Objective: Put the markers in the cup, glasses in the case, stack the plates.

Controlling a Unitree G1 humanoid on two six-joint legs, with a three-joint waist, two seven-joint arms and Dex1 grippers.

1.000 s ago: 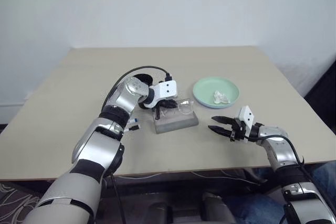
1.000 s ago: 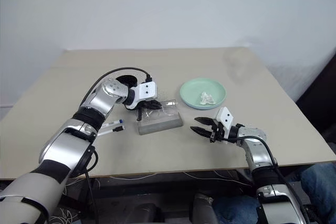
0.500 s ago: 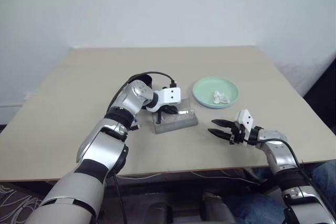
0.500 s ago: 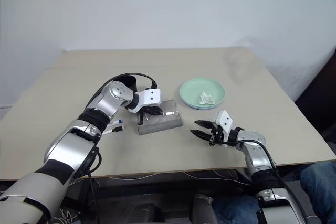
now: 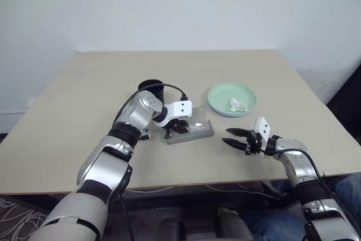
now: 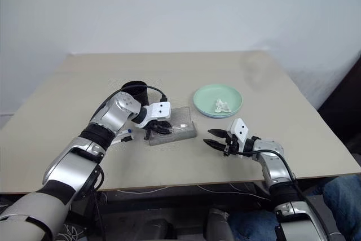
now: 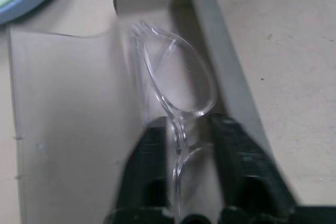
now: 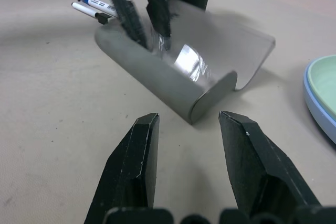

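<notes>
Left end effector (image 7: 197, 182) reaches down into the open grey case (image 5: 194, 132) at mid-worktop (image 5: 67, 117); its fingers (image 7: 239, 161) stand parted on either side of the clear glasses (image 7: 181, 85), which lie in the trough, and contact cannot be told. The translucent lid (image 7: 63, 114) is folded back. Right end effector (image 8: 189, 156) hovers just beside the case, half open and holding nothing. The black cup (image 6: 135, 90) stands behind the case; markers (image 8: 97, 8) lie beside it. The green plate (image 5: 232, 99) sits stacked on the blue plate (image 8: 315, 103), carrying a crumpled tissue (image 5: 236, 104).
</notes>
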